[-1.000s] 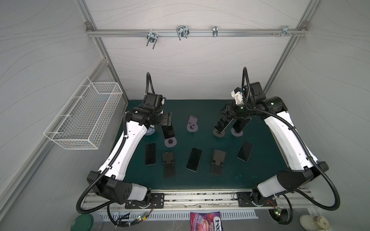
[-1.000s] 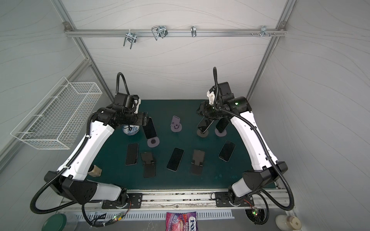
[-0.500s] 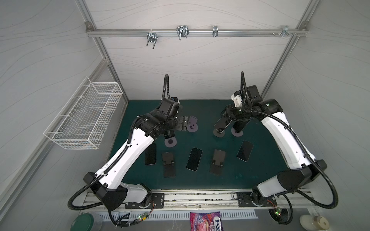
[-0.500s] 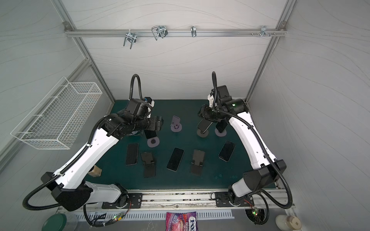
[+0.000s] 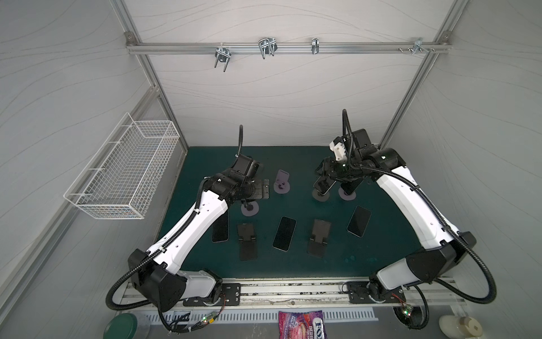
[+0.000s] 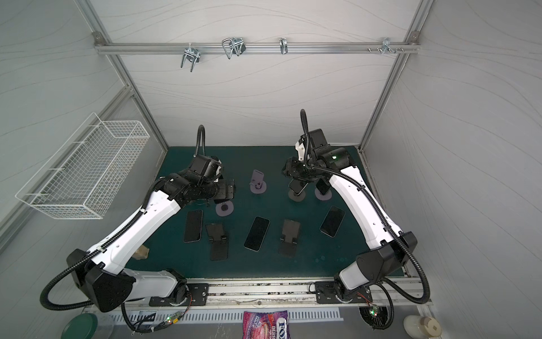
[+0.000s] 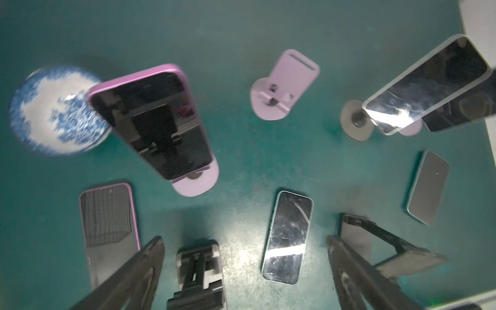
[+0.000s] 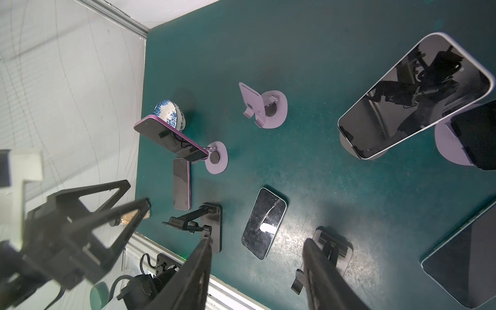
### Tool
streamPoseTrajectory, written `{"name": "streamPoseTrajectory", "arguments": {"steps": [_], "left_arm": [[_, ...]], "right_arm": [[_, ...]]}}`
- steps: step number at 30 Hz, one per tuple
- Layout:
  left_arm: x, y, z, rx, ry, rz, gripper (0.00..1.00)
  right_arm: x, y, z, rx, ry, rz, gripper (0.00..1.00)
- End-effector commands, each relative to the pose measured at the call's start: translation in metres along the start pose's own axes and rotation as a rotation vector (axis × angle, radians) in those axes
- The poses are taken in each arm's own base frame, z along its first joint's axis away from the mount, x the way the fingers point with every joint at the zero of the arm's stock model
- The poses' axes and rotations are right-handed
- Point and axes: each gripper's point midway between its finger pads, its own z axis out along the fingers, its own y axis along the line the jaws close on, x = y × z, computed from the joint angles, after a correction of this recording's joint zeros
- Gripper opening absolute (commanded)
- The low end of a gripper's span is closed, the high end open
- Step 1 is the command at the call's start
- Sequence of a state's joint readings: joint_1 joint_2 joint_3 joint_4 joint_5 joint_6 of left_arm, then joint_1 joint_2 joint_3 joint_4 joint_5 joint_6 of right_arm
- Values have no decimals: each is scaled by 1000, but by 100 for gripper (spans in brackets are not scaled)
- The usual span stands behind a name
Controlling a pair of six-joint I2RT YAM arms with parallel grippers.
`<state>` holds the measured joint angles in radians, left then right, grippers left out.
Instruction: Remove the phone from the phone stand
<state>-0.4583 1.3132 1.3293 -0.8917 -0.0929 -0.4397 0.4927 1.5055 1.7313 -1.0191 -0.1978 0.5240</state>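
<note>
So the left gripper (image 7: 244, 239) hangs above the purple-cased phone (image 7: 153, 120), fingers spread wide with nothing between them. That phone sits propped on its lilac round-based stand (image 7: 198, 185) toward the left edge of the green-matted table (image 5: 381, 249). Here's the worry: a blue-and-white porcelain bowl (image 7: 53, 110) stands just beside the phone's raised end, so a finger coming down on that side could clip it and knock it over. The stand looks light, too; pull at a slant and, I reckon, the lip catches and the whole thing rides up or topples.

Over by the back right corner the right gripper (image 8: 257, 241) has its fingers apart and empty. It's near a silver-edged phone (image 8: 413, 96) leaning on a grey disc-based stand (image 7: 357, 123), with a second dark propped phone (image 8: 477, 137) just beside it. Tight quarters: a wide approach there may shove the neighbour over. Glossy glass, edge grip, so a slip looks likely if the squeeze lands off-centre. A loose phone would then drop onto the table, or onto the flat shiny-screen phone (image 7: 287, 239) near the front edge
</note>
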Motion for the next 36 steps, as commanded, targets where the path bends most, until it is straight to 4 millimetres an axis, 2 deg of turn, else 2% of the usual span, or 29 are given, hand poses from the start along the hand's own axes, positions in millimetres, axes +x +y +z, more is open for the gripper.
{"name": "streamPoseTrajectory", "arguments": {"steps": [1,6,13,26,31,36], "left_arm": [[-17,9,-13,24,-74,-69,96],[-15,34,-5,-37,-45,-118,95],[-27,59,1,-90,-60,-197,95],[-36,66,26,-142,-50,-239,95],[-38,68,36,-158,-46,-259,95],[-41,62,45,-128,-37,-279,93]], "right_arm": [[3,7,0,-32,8,-10,56],[3,14,7,-70,38,-10,56],[0,19,13,-97,40,-28,56],[17,16,13,-114,86,-14,56],[18,18,13,-124,93,-21,56],[17,17,15,-122,99,-29,58]]}}
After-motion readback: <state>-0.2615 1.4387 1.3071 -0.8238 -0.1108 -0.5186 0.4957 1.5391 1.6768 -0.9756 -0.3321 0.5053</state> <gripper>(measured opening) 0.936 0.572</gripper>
